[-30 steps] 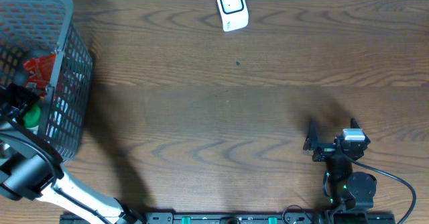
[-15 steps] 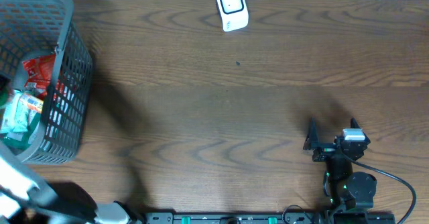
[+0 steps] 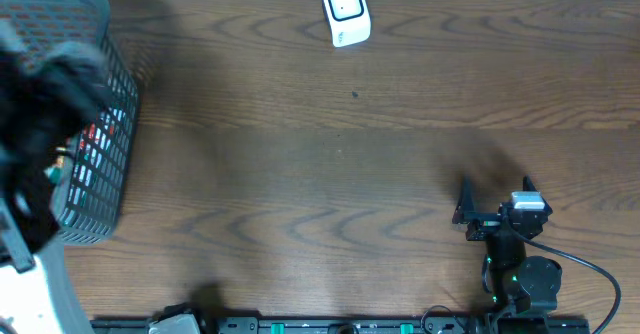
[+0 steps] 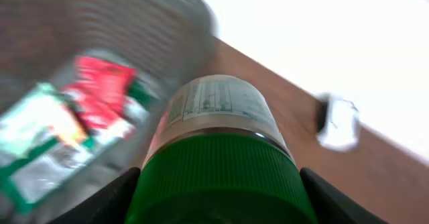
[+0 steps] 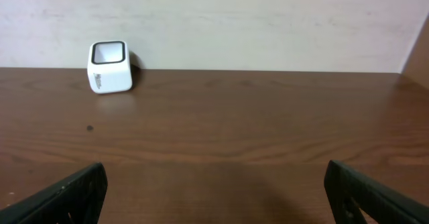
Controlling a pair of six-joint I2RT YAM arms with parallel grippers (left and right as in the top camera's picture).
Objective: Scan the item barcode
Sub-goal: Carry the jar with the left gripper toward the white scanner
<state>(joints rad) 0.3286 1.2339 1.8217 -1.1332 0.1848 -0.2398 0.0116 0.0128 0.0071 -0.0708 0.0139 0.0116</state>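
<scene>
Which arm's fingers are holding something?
The left arm's fingers: they grip a green-capped bottle between them. The right arm's fingers stand wide open, holding nothing.

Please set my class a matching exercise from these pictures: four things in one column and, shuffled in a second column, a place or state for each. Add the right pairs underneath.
Column one
1. grey plastic mesh basket
2. small white box-shaped barcode scanner
3. white-labelled bottle with green ribbed cap
4. right gripper

Column two
A. open, holding nothing, near the front edge of the wooden table
B. clamped in the left gripper
C. at the table's left edge, with packets inside
D. alone at the table's far edge

Pairs: 1-C, 2-D, 3-B, 4-A
</scene>
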